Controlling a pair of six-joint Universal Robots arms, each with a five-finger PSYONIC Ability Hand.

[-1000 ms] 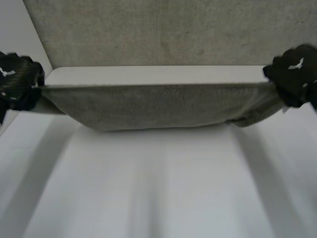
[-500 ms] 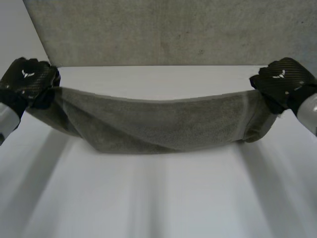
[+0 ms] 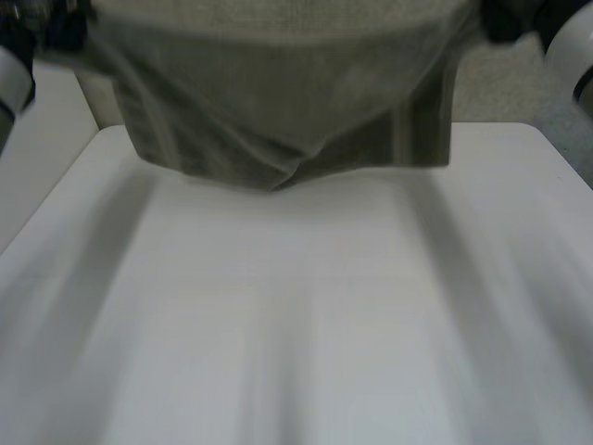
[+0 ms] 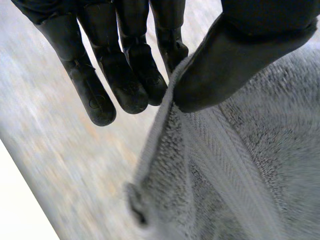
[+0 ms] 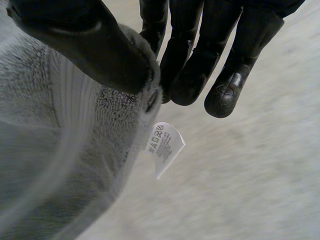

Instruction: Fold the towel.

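Grey towel, evidently soft and limp, sagged between upper corners pinched by the left hand and right hand.

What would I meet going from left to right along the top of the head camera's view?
left hand, pinching one corner of the towel → towel, hanging spread between the two hands → right hand, pinching the other corner
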